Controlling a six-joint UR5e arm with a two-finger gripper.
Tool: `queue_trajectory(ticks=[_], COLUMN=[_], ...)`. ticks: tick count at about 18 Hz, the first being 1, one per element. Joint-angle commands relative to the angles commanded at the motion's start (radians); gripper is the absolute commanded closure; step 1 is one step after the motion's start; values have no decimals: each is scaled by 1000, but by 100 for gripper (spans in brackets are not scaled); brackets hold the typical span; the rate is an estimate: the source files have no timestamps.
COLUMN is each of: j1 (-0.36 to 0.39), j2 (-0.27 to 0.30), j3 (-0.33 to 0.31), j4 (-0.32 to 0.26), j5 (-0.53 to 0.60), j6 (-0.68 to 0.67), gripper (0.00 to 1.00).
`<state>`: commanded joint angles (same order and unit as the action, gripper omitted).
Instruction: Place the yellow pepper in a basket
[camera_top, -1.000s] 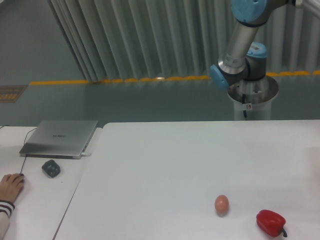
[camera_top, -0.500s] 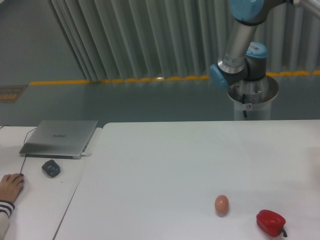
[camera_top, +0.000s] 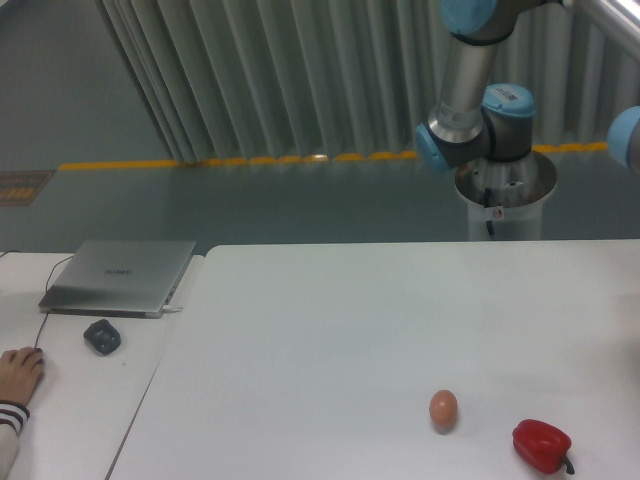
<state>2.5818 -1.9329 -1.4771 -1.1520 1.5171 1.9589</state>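
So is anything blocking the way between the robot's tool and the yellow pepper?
That can't be judged here: neither the tool, the yellow pepper nor a basket is in view. The table shows only an egg and a red pepper.

The red pepper (camera_top: 541, 445) is shining glossy, the table (camera_top: 330, 330) is looking smooth and matt — the laptop (camera_top: 120, 275) is showing brushed metal.

The arm (camera_top: 470, 90) runs off the right edge, its tool unseen.
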Motion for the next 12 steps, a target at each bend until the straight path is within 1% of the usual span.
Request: queue_trajectory(ticks=[2, 5, 8, 12], j1=[-23, -61, -86, -86], j2=[18, 25, 26, 26], j3=[-22, -32, -43, -43], j4=[3, 3, 5, 6], j5=[15, 58, 64, 63], j6=[-3, -47, -101, -103], gripper=[0, 0, 0, 0])
